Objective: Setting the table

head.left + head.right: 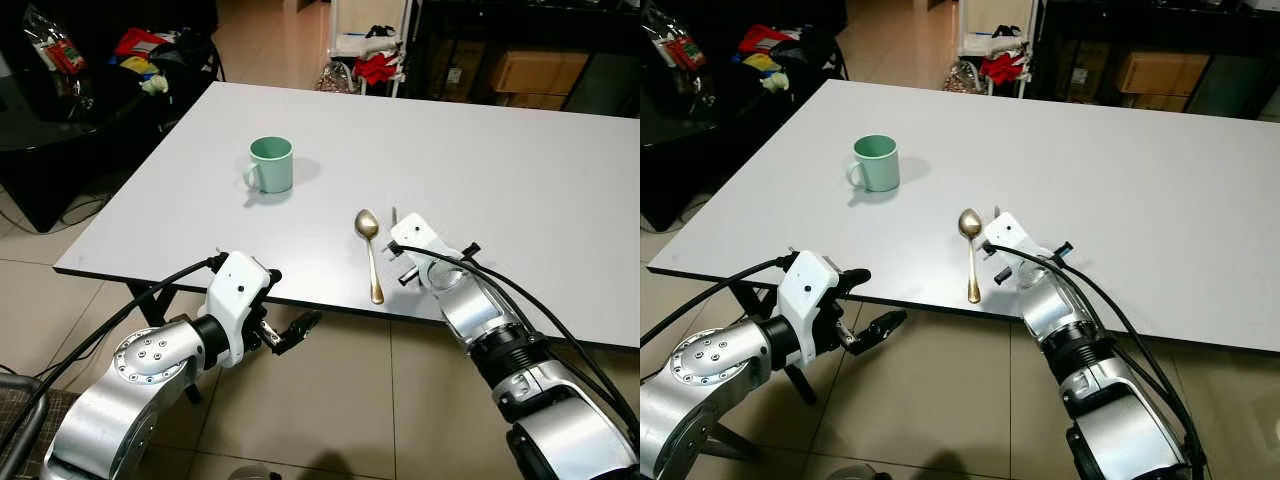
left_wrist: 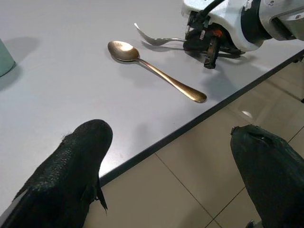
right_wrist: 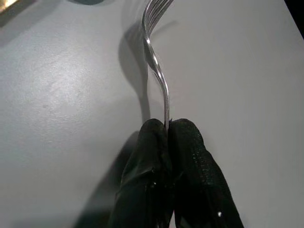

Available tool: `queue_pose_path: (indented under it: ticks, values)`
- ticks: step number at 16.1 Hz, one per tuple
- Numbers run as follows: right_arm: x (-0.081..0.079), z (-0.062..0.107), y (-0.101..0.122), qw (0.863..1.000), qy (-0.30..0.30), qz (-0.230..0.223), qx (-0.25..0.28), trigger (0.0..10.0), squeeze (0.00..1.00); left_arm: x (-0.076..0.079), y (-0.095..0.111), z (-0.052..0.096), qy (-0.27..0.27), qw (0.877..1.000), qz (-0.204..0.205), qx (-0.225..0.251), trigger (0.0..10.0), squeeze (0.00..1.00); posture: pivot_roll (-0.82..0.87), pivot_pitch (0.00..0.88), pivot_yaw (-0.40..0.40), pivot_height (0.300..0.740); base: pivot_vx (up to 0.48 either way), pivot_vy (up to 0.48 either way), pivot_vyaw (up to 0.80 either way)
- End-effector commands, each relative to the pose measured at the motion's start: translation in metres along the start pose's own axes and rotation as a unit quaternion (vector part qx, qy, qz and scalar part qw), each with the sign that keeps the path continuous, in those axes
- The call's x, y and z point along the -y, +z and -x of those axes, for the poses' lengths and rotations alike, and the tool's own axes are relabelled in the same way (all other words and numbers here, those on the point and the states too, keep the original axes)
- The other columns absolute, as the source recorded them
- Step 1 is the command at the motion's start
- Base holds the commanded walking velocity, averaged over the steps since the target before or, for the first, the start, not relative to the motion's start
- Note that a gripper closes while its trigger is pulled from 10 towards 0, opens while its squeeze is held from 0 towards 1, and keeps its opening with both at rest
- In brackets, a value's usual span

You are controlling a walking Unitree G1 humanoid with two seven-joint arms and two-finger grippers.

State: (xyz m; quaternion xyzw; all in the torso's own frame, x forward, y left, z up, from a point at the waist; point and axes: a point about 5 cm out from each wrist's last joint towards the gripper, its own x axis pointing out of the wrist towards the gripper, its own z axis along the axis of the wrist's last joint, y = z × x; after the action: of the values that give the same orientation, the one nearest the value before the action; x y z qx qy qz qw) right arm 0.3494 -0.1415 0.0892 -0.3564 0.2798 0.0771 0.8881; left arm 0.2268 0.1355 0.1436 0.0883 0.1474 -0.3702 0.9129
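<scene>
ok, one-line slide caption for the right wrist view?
Right gripper pinches a silver fork by its handle, tines low over the white table.

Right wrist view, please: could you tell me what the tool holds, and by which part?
The right tool pinches a fork by its handle end, tines pointing away.

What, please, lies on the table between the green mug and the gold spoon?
Nothing: between the green mug and the gold spoon the white table is bare, as the left eye view shows.

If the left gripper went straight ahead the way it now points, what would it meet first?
Probably the white table's near edge; beyond it the gold spoon. The left gripper sits just off the edge, though depth is unclear.
</scene>
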Motion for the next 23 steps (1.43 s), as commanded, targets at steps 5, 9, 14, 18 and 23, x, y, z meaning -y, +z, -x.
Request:
queue_pose_path:
  ticks: [5, 9, 14, 18, 23]
  values:
    - [-0.005, 0.001, -0.001, 0.999, 0.028, -0.043, -0.003, 10.0, 1.00, -0.001, 0.001, 0.000, 0.003, 1.000, -0.003, -0.002, 10.0, 0.00, 0.13, 0.000, -0.003, 0.740, 0.000, 0.000, 0.00]
    - [-0.008, 0.003, 0.005, 0.998, 0.040, -0.051, 0.012, 10.0, 1.00, -0.002, 0.001, 0.001, 0.002, 1.000, -0.006, -0.004, 10.0, 0.00, 0.14, 0.000, -0.004, 0.740, 0.000, 0.000, 0.00]
    - [0.005, 0.015, 0.029, 0.989, 0.040, -0.107, 0.096, 10.0, 1.00, -0.006, -0.001, 0.004, 0.007, 1.000, -0.015, -0.013, 10.0, 0.00, 0.14, 0.000, -0.005, 0.740, 0.000, 0.000, 0.00]
    - [0.032, 0.029, 0.026, 0.984, -0.002, -0.142, 0.112, 10.0, 0.05, -0.005, 0.002, 0.004, 0.003, 1.000, -0.017, -0.004, 10.0, 0.00, 0.14, 0.000, -0.004, 0.740, 0.000, 0.000, 0.00]
    - [0.034, 0.030, -0.056, 0.997, 0.032, -0.074, -0.022, 10.0, 0.00, -0.001, 0.004, 0.003, -0.013, 1.000, -0.015, 0.004, 10.0, 0.00, 0.13, 0.000, 0.004, 0.740, 0.000, 0.000, 0.00]
